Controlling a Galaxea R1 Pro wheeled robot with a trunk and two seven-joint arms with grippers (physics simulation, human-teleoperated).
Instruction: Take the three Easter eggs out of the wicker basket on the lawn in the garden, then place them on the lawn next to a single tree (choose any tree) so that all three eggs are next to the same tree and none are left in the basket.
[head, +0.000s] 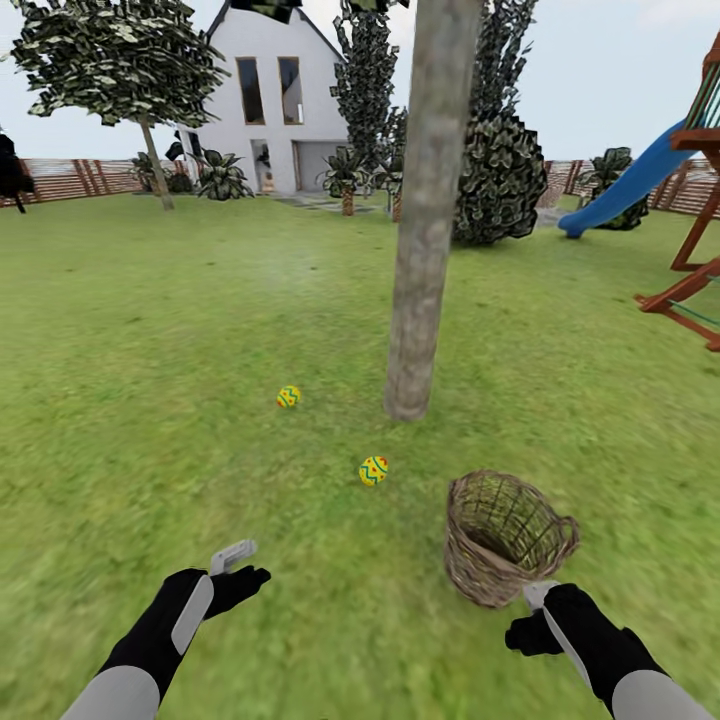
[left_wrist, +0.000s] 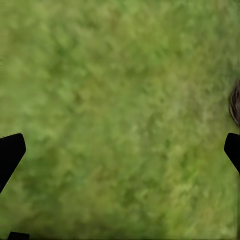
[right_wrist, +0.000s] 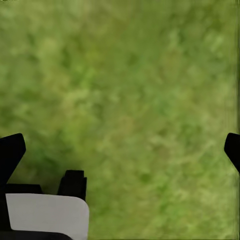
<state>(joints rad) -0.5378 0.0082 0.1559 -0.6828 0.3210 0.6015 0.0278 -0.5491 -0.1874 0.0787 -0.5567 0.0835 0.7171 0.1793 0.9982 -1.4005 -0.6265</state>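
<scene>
Head view: two eggs out, third unaccounted for.
I see one egg (head: 373, 470) at the tree's (head: 425, 250) 7 o'clock, another egg (head: 288, 397) at 9; wicker basket (head: 505, 540) tilted at 5, contents unclear. Left gripper (left_wrist: 120, 150) and right gripper (right_wrist: 120, 150) both spread, empty over lawn (head: 150, 350).

Home garden (lawn (head: 150, 330), house (head: 275, 100), slide (head: 640, 175))

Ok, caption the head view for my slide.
Two Easter eggs lie on the lawn near the tree; wicker basket beside the right gripper.
</scene>
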